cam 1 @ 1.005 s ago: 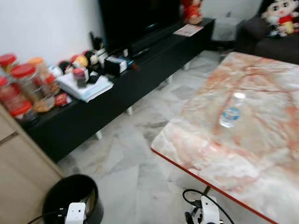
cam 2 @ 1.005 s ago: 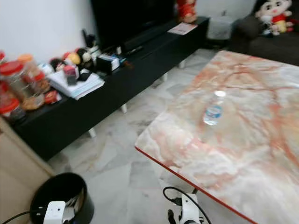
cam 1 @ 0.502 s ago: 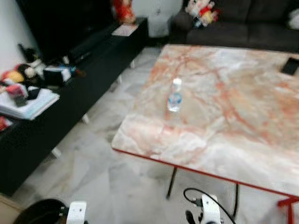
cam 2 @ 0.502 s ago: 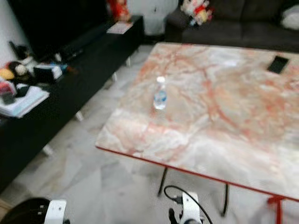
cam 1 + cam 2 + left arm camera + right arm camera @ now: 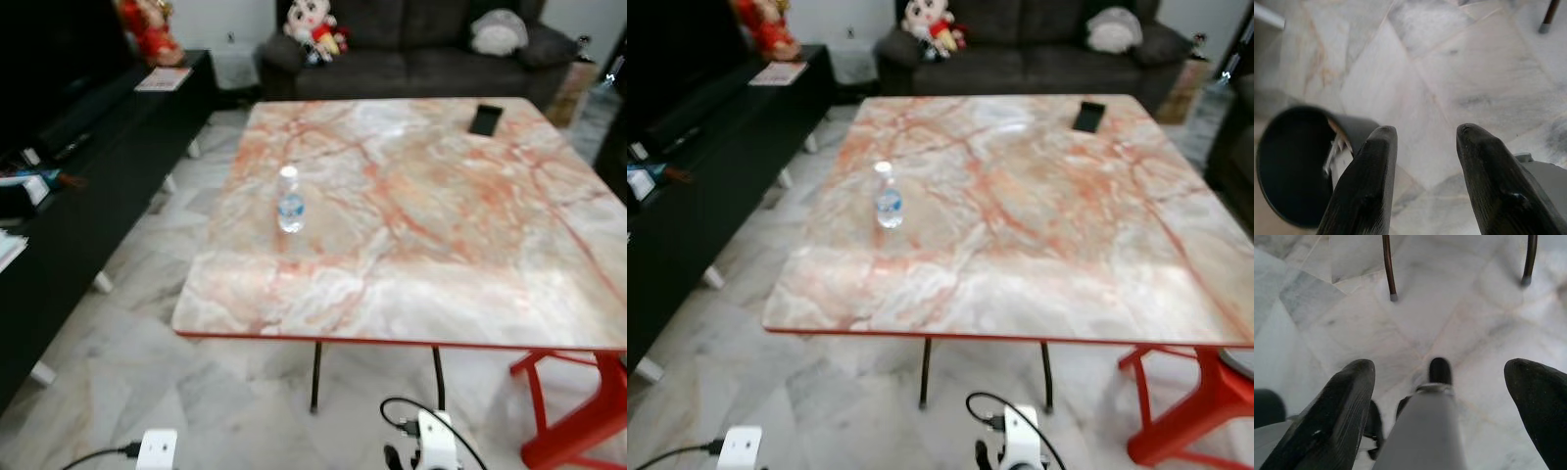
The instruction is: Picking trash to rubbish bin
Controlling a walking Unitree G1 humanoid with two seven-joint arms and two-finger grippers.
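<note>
Marble floor (image 5: 127,323), living room. Pink-veined marble bench (image 5: 441,235) fills frame centre on black legs. Plastic water bottle (image 5: 289,200) stands upright left of centre on the bench, phone (image 5: 485,119) at its upper right. Sofa (image 5: 411,49) along the top edge. Left gripper (image 5: 1422,147) hangs low, fingers spread, black rubbish bin (image 5: 1298,161) just beyond them. Right gripper (image 5: 1442,382) also spread wide, over floor by the bench legs.
</note>
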